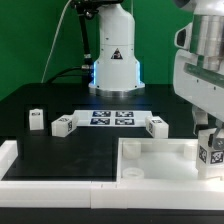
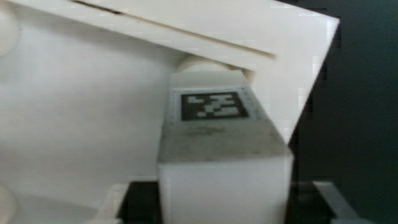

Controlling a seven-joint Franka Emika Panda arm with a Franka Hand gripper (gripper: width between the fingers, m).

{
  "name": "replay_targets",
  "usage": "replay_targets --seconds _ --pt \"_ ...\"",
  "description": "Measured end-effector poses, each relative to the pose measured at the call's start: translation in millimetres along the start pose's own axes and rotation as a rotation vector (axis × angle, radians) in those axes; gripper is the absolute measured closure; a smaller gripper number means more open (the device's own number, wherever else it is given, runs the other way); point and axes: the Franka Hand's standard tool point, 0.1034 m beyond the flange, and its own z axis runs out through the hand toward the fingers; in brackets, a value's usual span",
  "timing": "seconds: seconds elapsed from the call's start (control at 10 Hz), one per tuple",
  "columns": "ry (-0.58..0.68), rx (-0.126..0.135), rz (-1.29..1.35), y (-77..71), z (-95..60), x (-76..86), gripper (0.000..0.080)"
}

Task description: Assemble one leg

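At the edge of the white panel (image 1: 160,160) that faces the exterior view's right, the gripper (image 1: 211,146) hangs from the arm with its 2 fingers pressed on the leg (image 1: 212,155), 1 finger on each side. The leg is held upright between them. Its black-and-white tag is turned toward the exterior camera, and the leg sticks out below the fingertips. In the wrist view the same leg runs straight along the middle, with the tag facing the camera. Its far end is at the corner of the panel, inside the border, and the black table (image 2: 347,120) shows just beside it. Whether the leg's end touches the panel I cannot tell. A round socket (image 1: 128,172) sits in the panel's corner on the exterior view's left, well apart from the held leg. Beyond the panel lie the marker board (image 1: 112,118) and 3 loose legs (image 1: 64,125): 1 just beside the panel's far edge, 2 further toward the exterior view's left.
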Motion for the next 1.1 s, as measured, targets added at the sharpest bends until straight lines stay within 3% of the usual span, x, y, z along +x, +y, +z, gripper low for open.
replay_targets --seconds 0.1,0.2,0.3,0.7,1.1 --pt "0.000 0.004 -0.052 -0.7 -0.7 -1.2 0.0271" --pt "-0.001 0.012 -0.082 -2.3 -2.2 -5.5 0.0271" --pt "-0.003 0.010 -0.149 -2.0 -2.1 -9.1 0.0172" --pt "0.012 0.046 -0.667 -6.5 -2.7 -16.7 0.0151" --pt "0.026 0.044 -1.127 -5.9 -1.5 -13.8 0.0150"
